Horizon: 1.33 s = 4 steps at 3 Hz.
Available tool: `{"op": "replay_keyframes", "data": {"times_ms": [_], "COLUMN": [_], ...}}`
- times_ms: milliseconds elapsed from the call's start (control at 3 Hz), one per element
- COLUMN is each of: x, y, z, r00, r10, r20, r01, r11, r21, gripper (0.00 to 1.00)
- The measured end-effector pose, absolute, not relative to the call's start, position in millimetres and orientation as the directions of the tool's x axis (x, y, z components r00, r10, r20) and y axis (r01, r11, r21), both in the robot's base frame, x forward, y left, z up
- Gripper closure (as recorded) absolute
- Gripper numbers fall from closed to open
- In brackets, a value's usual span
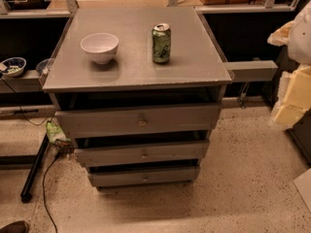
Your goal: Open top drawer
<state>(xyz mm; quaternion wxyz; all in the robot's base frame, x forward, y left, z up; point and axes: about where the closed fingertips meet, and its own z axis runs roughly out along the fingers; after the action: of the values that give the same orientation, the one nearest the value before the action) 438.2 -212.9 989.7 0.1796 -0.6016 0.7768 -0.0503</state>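
The top drawer is the widest of three grey drawers in a grey cabinet, and it sits at the centre of the camera view. Its flat front carries a small round knob at its middle. A dark gap shows between its front and the cabinet top. My gripper shows as pale white and cream shapes at the right edge. It is well to the right of the drawer and apart from it.
A white bowl and a green can stand on the cabinet top. Two narrower drawers lie below. A black bar and cables lie on the floor at left. A grey ledge juts out at right.
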Motion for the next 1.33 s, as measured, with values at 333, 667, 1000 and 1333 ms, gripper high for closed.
{"op": "replay_keyframes", "data": {"times_ms": [333,667,1000,1333], "x": [438.3,440.5,446.5,452.2], "y": [-212.9,-212.7,-210.6,-207.7], "z": [989.5,977.3,959.7,947.4], "r00": [-0.212,-0.215,-0.219,-0.220], "r10": [-0.953,-0.947,-0.939,-0.932], "r20": [-0.219,-0.237,-0.267,-0.288], "r01": [-0.916,-0.918,-0.927,-0.935], "r11": [0.271,0.279,0.285,0.286], "r21": [-0.294,-0.283,-0.242,-0.211], "gripper": [0.00,0.00,0.00,0.00]}}
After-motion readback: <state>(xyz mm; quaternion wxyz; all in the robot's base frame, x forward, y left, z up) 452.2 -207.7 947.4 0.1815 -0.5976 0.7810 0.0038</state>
